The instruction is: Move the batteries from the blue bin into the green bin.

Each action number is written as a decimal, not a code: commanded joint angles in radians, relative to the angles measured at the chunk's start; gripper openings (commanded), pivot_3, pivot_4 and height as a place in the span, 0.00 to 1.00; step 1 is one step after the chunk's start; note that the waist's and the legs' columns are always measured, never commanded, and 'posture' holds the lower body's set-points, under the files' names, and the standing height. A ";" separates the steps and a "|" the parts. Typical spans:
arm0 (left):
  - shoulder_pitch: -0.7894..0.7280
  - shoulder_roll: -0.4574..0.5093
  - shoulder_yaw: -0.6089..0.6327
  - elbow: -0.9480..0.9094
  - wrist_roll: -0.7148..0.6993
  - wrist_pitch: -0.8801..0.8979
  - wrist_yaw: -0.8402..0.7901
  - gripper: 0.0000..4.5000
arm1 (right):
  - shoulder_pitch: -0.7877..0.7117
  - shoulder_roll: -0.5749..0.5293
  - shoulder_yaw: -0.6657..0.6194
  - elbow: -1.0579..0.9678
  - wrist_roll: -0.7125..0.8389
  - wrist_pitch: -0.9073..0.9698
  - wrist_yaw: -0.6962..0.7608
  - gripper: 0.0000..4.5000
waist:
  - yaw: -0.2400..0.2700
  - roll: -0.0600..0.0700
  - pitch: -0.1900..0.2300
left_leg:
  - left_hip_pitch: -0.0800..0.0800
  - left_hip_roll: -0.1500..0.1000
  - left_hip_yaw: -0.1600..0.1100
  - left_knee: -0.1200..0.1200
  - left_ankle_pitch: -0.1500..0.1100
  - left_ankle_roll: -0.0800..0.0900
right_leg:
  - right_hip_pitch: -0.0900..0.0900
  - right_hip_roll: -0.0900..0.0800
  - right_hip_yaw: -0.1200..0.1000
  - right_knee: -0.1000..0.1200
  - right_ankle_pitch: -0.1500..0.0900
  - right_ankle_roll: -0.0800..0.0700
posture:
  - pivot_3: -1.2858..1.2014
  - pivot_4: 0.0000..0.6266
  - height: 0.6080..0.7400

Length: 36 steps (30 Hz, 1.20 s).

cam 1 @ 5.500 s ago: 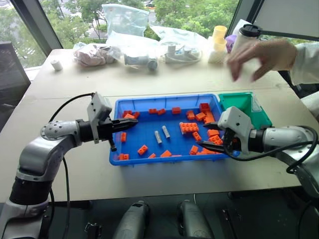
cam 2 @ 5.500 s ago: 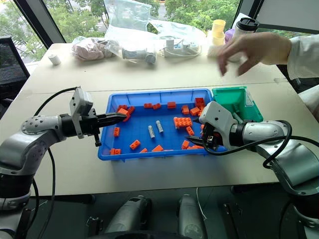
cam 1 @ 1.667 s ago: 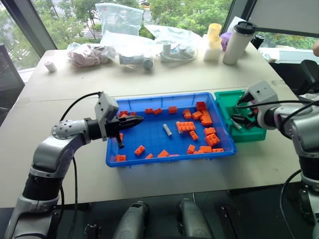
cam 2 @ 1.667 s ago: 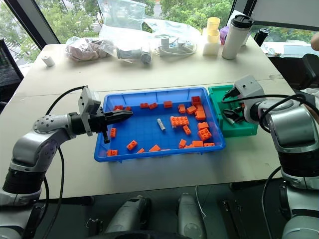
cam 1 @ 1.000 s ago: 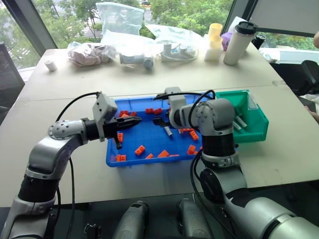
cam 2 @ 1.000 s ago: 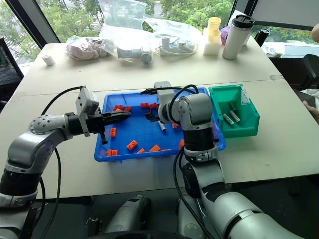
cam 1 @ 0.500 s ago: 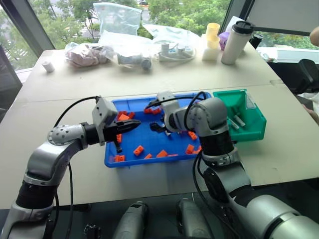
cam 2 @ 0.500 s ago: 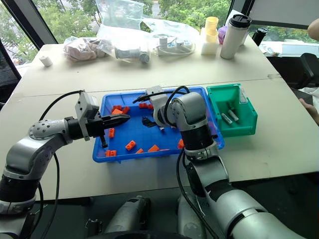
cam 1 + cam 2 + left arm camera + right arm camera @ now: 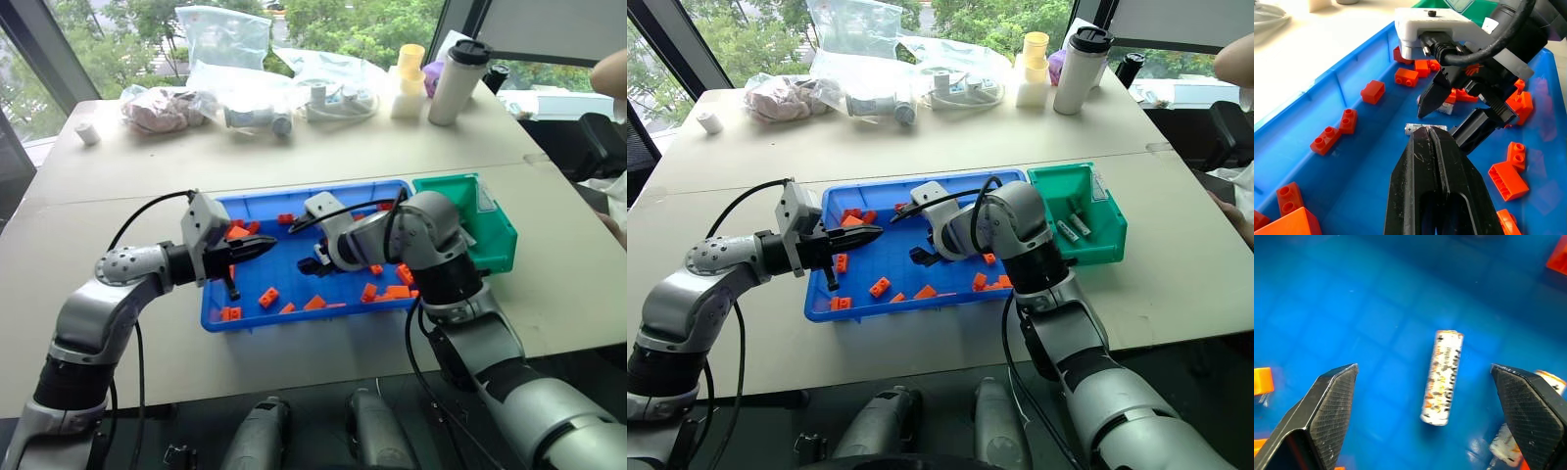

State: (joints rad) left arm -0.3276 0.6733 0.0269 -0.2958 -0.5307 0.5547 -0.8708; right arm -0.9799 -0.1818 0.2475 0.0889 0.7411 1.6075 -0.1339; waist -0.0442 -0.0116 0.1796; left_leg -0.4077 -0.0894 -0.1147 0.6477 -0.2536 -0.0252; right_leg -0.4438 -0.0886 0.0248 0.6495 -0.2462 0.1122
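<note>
A battery (image 9: 1442, 377) lies flat on the floor of the blue bin (image 9: 333, 189), near its middle. My right gripper (image 9: 1423, 367) hangs open just above it, pointing steeply down, one finger on each side and not touching. From the head it shows at the bin's centre (image 9: 316, 264). Two more batteries (image 9: 1070, 228) lie inside the green bin (image 9: 490, 235), which stands against the blue bin's right end. My left gripper (image 9: 1430, 131) is shut on nothing and hovers level over the blue bin's left part (image 9: 257, 250).
Several orange bricks (image 9: 266, 295) are scattered in the blue bin. At the table's far edge stand plastic bags (image 9: 220, 39), a tumbler (image 9: 460, 69) and yellow cups (image 9: 409, 67). A person's hand (image 9: 612, 70) shows at the far right.
My right gripper went from the green bin to the middle of the blue bin, rolled its wrist and sank over a battery there. The left arm has not moved.
</note>
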 commanded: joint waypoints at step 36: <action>-0.082 -0.030 -0.024 0.117 0.057 -0.102 -0.078 0.00 | 0.196 -0.805 -0.241 -0.271 0.263 0.007 -0.038 0.54 | 0.031 0.000 0.001 | 0.000 0.000 0.004 0.001 -0.004 0.008 | 0.002 -0.001 0.001 -0.002 0.000 0.000 | 0.52 0.24 1.00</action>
State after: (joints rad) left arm -0.3950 0.6410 -0.0083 -0.1634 -0.4731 0.4728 -0.9425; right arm -0.7663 -0.9815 0.0501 -0.1448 1.0121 1.6077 -0.1808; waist -0.0137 -0.0116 0.1802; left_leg -0.4080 -0.0889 -0.1112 0.6491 -0.2577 -0.0176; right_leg -0.4420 -0.0893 0.0253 0.6473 -0.2463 0.1123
